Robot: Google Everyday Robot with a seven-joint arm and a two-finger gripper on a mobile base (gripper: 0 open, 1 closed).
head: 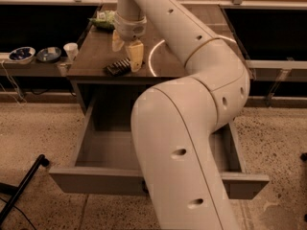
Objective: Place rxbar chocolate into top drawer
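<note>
Camera view showed the gripper (126, 56) low over the front left part of the table (91, 56), its two pale fingers spread apart with nothing between them. The rxbar chocolate (117, 67) lay flat just beside the nearer finger, on the side of the front left corner and close to the front edge. Whether it touched that finger, I could not tell. Its long axis ran almost along the front edge, slightly slanted. The top drawer (96, 180) stood pulled out below that edge.
</note>
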